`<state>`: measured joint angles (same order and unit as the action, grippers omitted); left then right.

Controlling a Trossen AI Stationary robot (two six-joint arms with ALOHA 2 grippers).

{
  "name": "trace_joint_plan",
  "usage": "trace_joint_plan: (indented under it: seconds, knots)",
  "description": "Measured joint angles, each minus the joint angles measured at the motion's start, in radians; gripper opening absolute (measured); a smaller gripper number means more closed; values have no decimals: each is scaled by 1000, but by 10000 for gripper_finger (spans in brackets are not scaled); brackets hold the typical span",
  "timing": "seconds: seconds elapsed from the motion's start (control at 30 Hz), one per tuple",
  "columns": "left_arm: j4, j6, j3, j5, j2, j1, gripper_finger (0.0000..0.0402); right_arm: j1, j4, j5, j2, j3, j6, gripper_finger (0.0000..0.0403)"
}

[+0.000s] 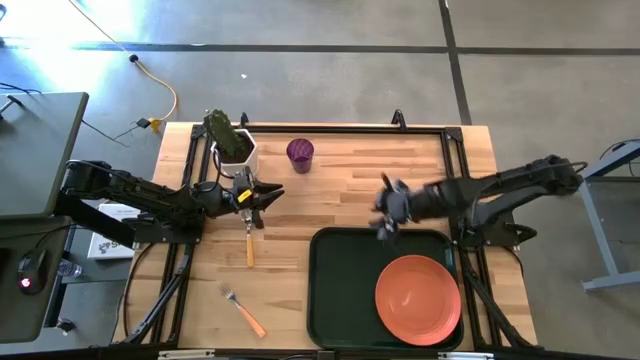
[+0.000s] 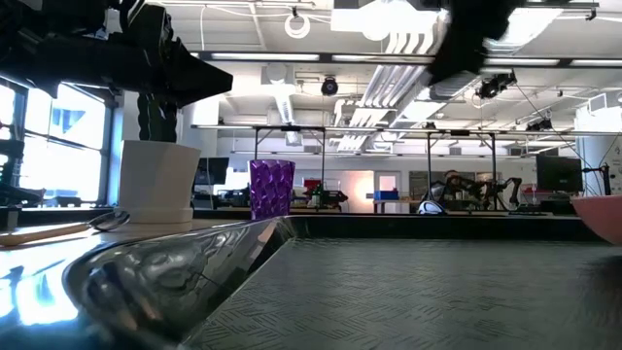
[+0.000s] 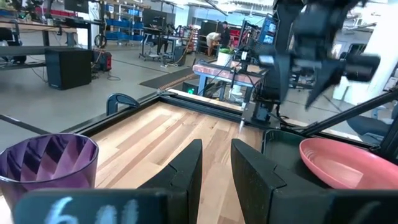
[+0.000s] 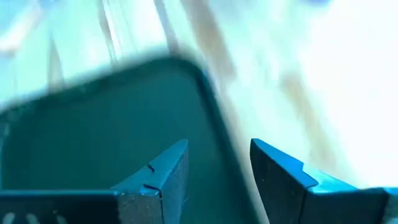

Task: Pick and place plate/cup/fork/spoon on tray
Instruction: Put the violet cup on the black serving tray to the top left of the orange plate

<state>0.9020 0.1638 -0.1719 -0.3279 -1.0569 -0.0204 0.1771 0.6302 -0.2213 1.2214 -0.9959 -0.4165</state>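
The tray (image 1: 340, 290) lies beneath and just beyond the right gripper (image 1: 385, 210), which hangs blurred over its far left corner; in the right wrist view the tray's rounded rim (image 4: 205, 87) runs straight ahead between the two fingers (image 4: 158, 174), which stand spread with nothing between them.

The plate (image 1: 418, 298) already rests inside the tray, in the near right part, well behind that gripper's fingertips. That looks like the one step done. Three are left, as far as the pictures show: cup, spoon and fork are all on the bare wood outside the tray.

The cup (image 1: 300, 153) stands upright ahead of the left gripper (image 1: 262, 197) and off to one side of its fingers, near but not touching; the left wrist view shows the purple rim (image 3: 46, 155) beside the fingers (image 3: 186, 171), which are parted by a narrow gap and hold nothing.

The spoon (image 1: 249, 240) lies just below the left gripper's fingertips in the high view, handle pointing toward the near edge, apparently untouched.

The fork (image 1: 243, 311) lies farther off, well apart from both grippers, near the table's near edge and left of the tray.

A white plant pot (image 1: 235, 150) stands close beside the left gripper.
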Motion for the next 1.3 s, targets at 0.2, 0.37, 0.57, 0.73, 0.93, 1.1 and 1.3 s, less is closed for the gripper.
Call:
trace_joint_plan:
  seconds: [0.2, 0.37, 0.57, 0.73, 0.93, 1.1, 1.3]
  knots:
    - [10, -8, 1, -2, 0, 0, 76, -201, -103, -13, 137, -194, 399, 163]
    - [9, -8, 1, -2, 0, 0, 76, -339, -211, -1, 304, -360, 632, 162]
    - [0, -8, 1, -2, 0, 0, 76, -461, -244, 267, 527, -565, 711, 162]
    - [-12, -8, 1, -2, 0, 0, 76, -509, -225, 341, 702, -718, 768, 162]
    - [-28, 8, 1, -1, 0, 0, 76, -542, -116, 333, 874, -876, 784, 162]
    - [-38, 8, 1, -1, 0, 0, 76, -557, -56, 327, 949, -935, 792, 162]
    - [-39, 0, 1, -7, 0, 0, 76, -580, -51, 328, 999, -940, 752, 162]
